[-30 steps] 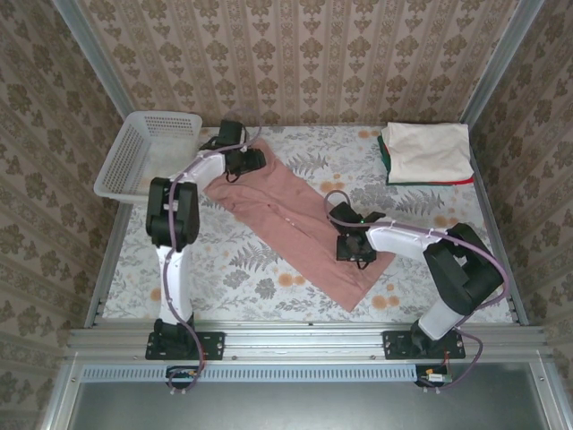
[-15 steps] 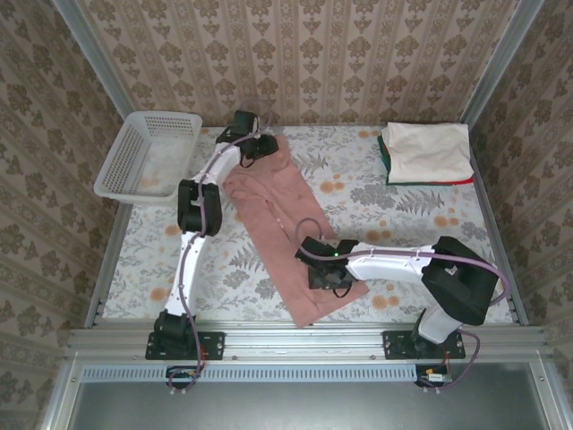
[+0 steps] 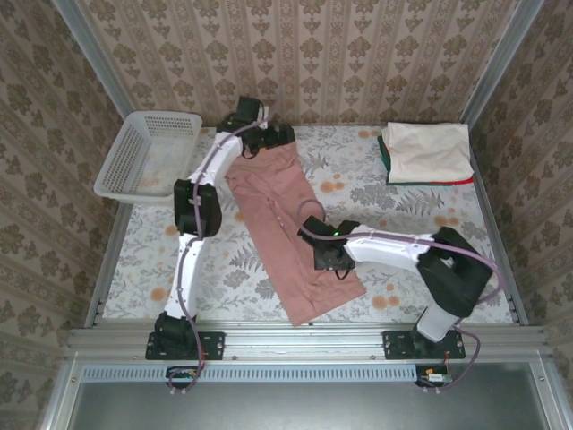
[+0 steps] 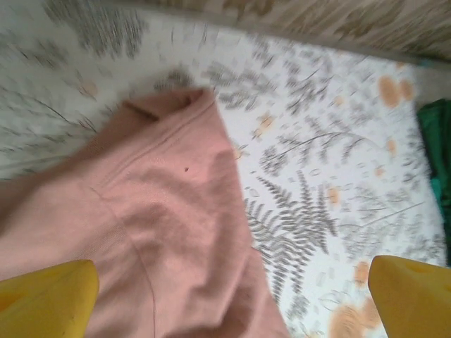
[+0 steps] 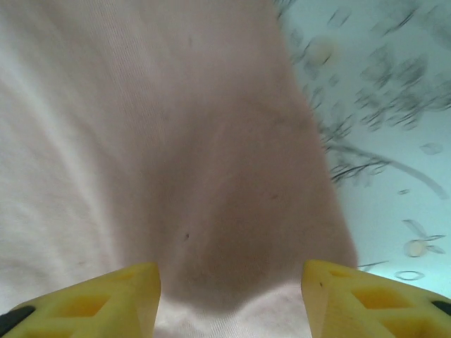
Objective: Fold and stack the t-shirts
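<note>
The dusty-pink t-shirt (image 3: 286,224) lies as a long narrow strip from the table's far middle down toward the near edge. My left gripper (image 3: 273,136) hovers over its far end, open; in the left wrist view the gripper (image 4: 232,303) has its yellow fingertips (image 4: 46,299) wide apart above the pink cloth (image 4: 162,211). My right gripper (image 3: 329,258) is at the strip's right edge, near its lower part. In the right wrist view a raised fold of pink cloth (image 5: 176,141) sits between the jaws of that gripper (image 5: 231,299). Folded t-shirts (image 3: 428,150), cream on top, are stacked at the far right.
A white lattice basket (image 3: 134,157) stands at the far left corner, partly over the table's edge. The green tee's edge (image 4: 438,155) of the stack shows at the right of the left wrist view. Bare floral tablecloth (image 3: 224,260) lies on both sides of the pink strip.
The pink t-shirt has swung from a diagonal to a nearly straight strip. My left gripper moved farther back and right and opened, letting go. My right gripper moved left with the cloth.
</note>
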Controlling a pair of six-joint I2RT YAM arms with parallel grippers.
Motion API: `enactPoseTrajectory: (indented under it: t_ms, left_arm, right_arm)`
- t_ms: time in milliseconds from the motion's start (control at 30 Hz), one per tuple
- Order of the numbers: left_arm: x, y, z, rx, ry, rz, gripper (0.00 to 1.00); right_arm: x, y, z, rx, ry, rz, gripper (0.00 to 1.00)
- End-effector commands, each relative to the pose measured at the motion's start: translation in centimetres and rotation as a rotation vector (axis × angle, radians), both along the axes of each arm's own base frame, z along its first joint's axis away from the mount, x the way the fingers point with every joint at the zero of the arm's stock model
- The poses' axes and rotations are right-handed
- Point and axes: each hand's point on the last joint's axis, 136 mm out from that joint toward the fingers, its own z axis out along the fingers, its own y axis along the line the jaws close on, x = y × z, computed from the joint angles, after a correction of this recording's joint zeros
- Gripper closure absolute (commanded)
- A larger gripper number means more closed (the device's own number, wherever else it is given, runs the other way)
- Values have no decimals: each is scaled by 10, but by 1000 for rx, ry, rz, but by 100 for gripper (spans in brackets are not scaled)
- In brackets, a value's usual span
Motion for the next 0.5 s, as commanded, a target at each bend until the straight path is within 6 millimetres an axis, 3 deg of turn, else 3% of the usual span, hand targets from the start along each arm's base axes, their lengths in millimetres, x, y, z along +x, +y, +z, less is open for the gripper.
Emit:
enactPoseTrajectory:
  t_ms: [0,67,167,267,333,467]
  left_arm:
    - [-21,35,83,88,-107,46,0]
    - [-42,49,96,134,-112,62,0]
    - [-82,70,91,170,-110,92,0]
    - [-123,91,53,161,-91,144,0]
    - [-141,96,20,148,-53,156,0]
    - [-139,74,-35,99,42,94,0]
  right_arm:
    - [-18,7,-23,-40,50,36,43]
    - [-29,13,-31,-5,57,24,43]
    - [-44,38,-36,93,53,19,44]
    - [-57,71,-34,136,54,56,43]
    - [-61,76,-29,98,52,79,42]
    - [-55,62,-6,92,14,71,40]
